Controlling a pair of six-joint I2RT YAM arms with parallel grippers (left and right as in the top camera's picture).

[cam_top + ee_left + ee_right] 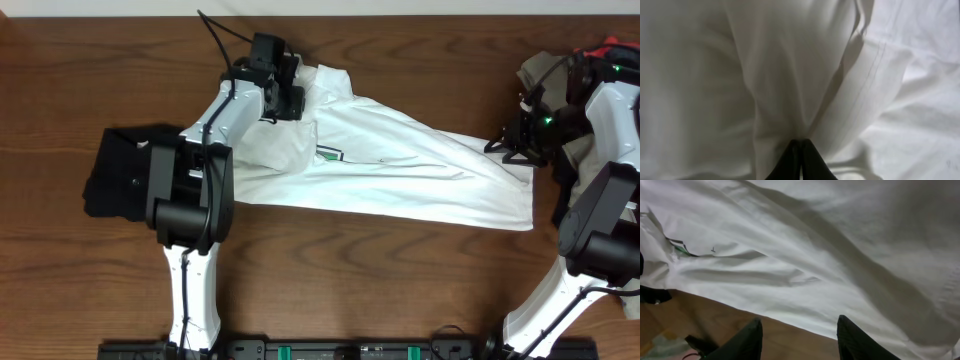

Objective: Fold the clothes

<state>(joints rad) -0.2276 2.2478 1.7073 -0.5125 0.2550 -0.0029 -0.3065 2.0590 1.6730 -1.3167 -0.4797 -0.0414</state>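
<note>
Pinching one white T-shirt (400,170): left gripper (801,146); right gripper (799,324) spread.

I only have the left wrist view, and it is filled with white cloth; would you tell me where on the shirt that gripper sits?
Observer: In the overhead view the left gripper is at the left end of the white T-shirt, on the side away from the arm bases.
Operator: Thank you. How does the right gripper stand?
Observer: The right gripper is open, with its fingers apart over the shirt's edge at the opposite end.
Operator: Is any other clothing near my arm?
Observer: A black garment lies on the table left of the shirt, partly hidden by the left arm.
</note>
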